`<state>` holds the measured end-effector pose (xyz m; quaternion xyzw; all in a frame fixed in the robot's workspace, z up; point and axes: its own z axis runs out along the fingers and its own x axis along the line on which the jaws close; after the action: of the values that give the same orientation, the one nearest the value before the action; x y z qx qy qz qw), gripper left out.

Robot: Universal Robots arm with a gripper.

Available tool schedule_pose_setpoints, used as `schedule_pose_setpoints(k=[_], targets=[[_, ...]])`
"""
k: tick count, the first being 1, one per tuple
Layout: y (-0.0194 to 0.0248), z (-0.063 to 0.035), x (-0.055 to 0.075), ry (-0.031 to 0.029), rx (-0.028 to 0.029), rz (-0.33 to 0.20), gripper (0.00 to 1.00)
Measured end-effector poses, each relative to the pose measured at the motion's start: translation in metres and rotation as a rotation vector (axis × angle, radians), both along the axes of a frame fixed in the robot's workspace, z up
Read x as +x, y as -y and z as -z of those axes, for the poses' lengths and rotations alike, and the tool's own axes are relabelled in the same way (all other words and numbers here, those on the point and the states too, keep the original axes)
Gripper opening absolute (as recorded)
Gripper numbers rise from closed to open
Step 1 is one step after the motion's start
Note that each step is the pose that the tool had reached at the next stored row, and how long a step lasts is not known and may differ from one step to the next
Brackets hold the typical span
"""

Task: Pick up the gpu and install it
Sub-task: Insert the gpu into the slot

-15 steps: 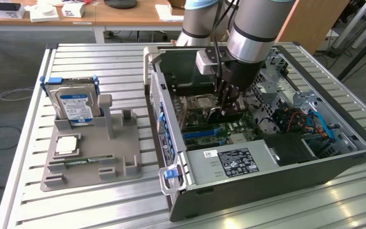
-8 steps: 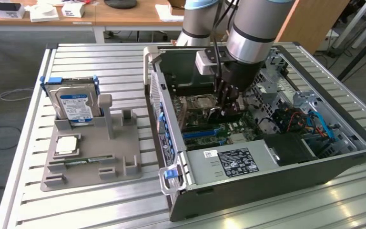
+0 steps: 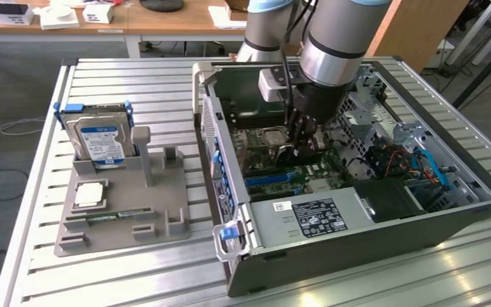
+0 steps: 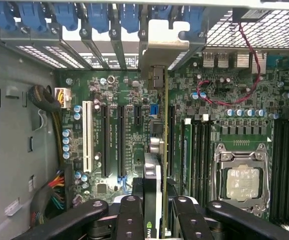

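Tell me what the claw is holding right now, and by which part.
The claw grips the gpu by its upper long edge, fingers pressing on both flat faces.

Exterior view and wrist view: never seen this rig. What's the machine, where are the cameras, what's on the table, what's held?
It's a single robot arm with a gripper. The exterior view comes from a camera off the arm, looking down at a slatted metal table. On it stand an open computer case and a grey parts holder carrying a hard drive and a memory stick. The wrist view comes from a camera on the wrist, looking into the case at the motherboard. The gripper is shut on the gpu, seen edge-on over the expansion slots. Whether it is seated, I cannot tell.
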<state>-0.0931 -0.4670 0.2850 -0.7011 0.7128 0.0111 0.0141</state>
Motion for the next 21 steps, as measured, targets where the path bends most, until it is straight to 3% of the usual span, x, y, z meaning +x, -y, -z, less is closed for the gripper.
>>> schedule_pose_setpoints(k=[21], targets=[[0.0000,0.0089,-0.0031,-0.0001,0.0000,0.000,0.27]])
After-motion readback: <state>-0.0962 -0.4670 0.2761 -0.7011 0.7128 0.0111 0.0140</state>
